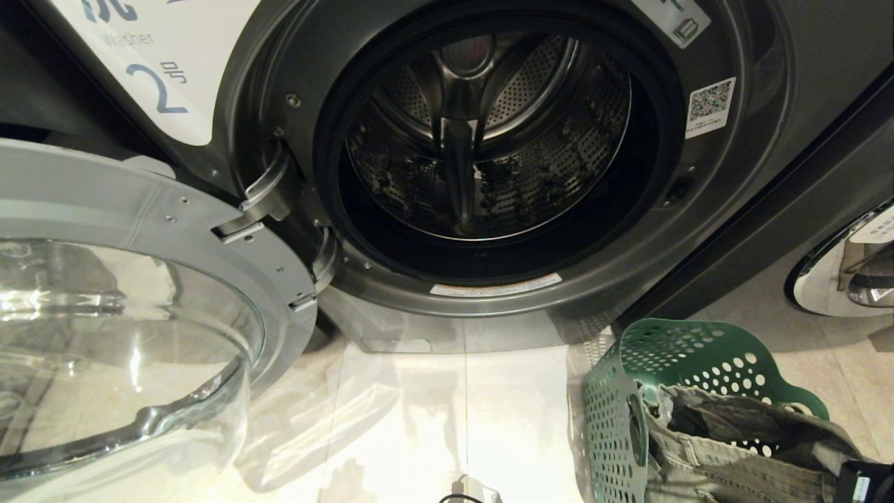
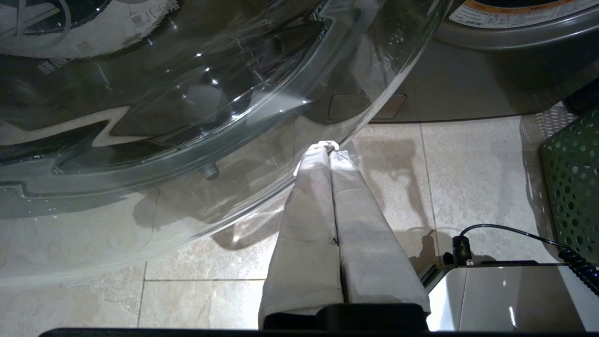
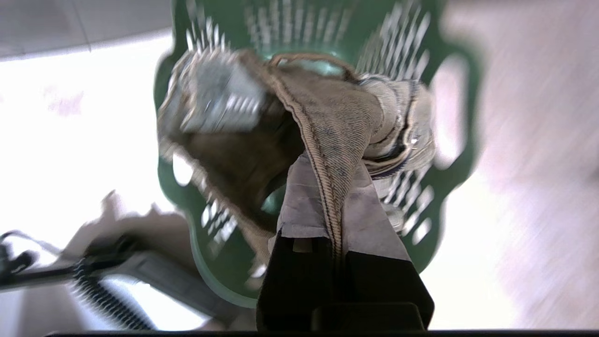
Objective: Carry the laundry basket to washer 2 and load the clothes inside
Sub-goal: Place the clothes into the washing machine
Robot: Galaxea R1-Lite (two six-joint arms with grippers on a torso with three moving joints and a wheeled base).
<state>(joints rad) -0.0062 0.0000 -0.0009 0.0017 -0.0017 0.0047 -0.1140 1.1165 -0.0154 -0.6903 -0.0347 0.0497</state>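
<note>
From the head view, washer 2 gapes open, its drum bare, the glass door swung left. The green laundry basket sits on the floor at the right, holding beige clothes.

Left wrist: the left claw is pressed together, holding nothing, beneath the door.

Right wrist: the right claw pinches a denim seam of the clothes above the basket.

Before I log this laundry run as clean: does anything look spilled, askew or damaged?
Nothing stands out. The washer door hangs open, the drum looks empty, the green basket stands upright on the floor, and the right hand grips the denim garment.
</note>
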